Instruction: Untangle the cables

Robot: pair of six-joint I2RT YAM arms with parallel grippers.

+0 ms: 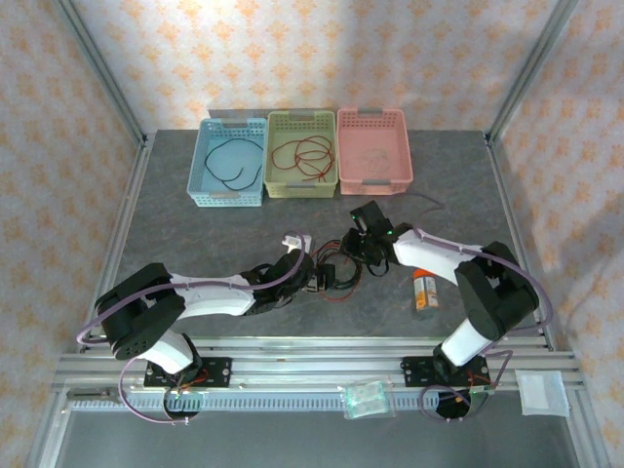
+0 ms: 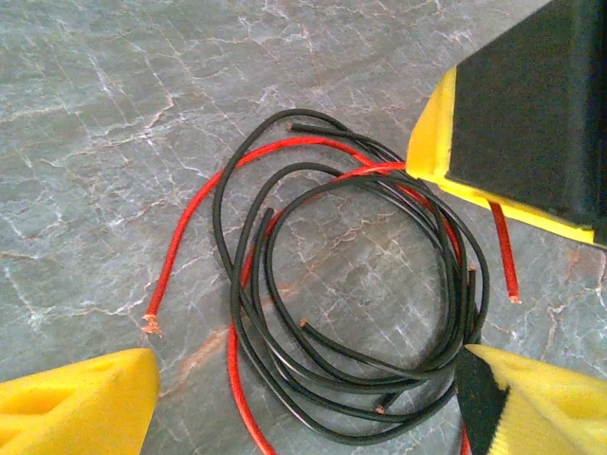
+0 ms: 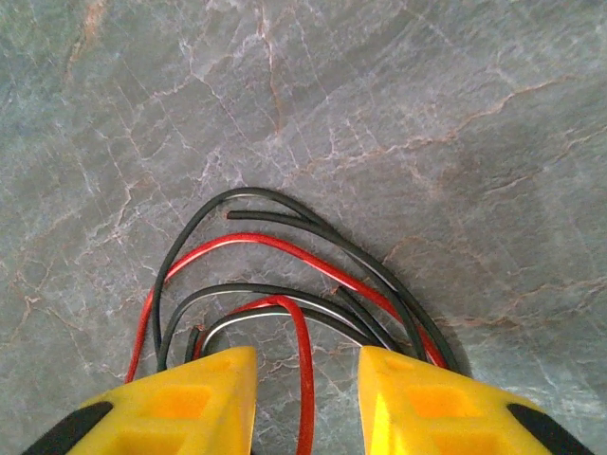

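The red and black cables are being seen in a tangled pile at the middle of the bench. The left gripper is being held wide open over them from 9 o'clock, empty. The right gripper, at 1 o'clock, is being held partly open, with one of the red ones lying loose between its fingers.

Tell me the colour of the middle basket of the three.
Pale yellow-green plastic basket, clearest in the top external view.
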